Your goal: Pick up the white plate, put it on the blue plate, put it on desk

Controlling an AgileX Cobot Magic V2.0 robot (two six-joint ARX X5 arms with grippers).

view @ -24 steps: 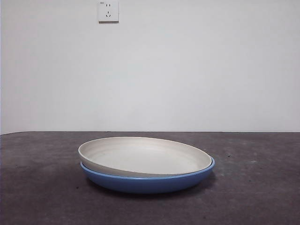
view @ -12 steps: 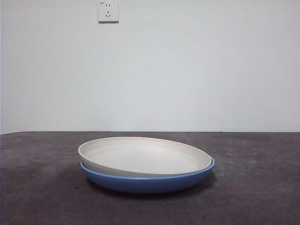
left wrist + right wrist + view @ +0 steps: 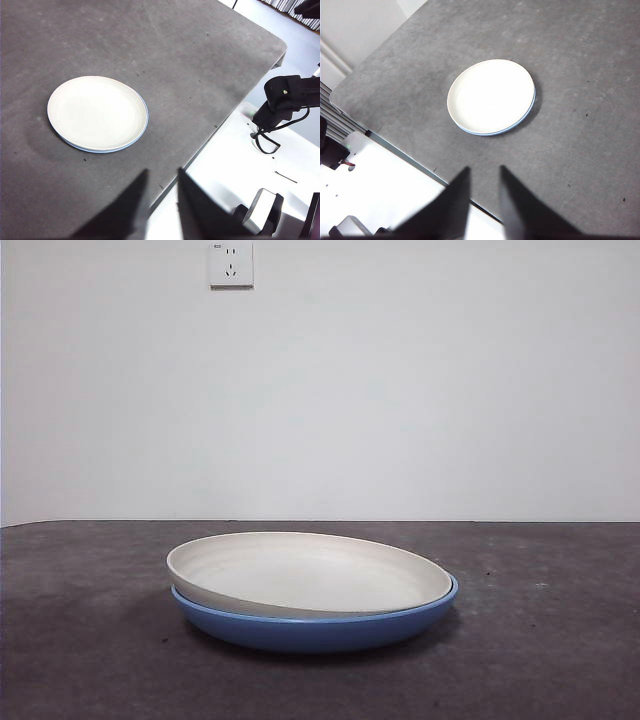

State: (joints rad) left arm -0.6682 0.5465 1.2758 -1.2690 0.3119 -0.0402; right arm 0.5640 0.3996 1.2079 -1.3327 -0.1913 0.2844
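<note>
A plain white wall with one socket backs the grey desk. Nothing has shifted over the last second: the white plate sits nested in the blue plate, so the stacking looks done. Both plates lie well ahead of the left end effector and right end effector, each raised, empty, jaws slightly parted. The desk edge runs just below them; open desk rings the plates.

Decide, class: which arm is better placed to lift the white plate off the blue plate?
Neither clearly: the left gripper and right gripper both hang nearly closed, back from the white plate nested in the blue plate.
</note>
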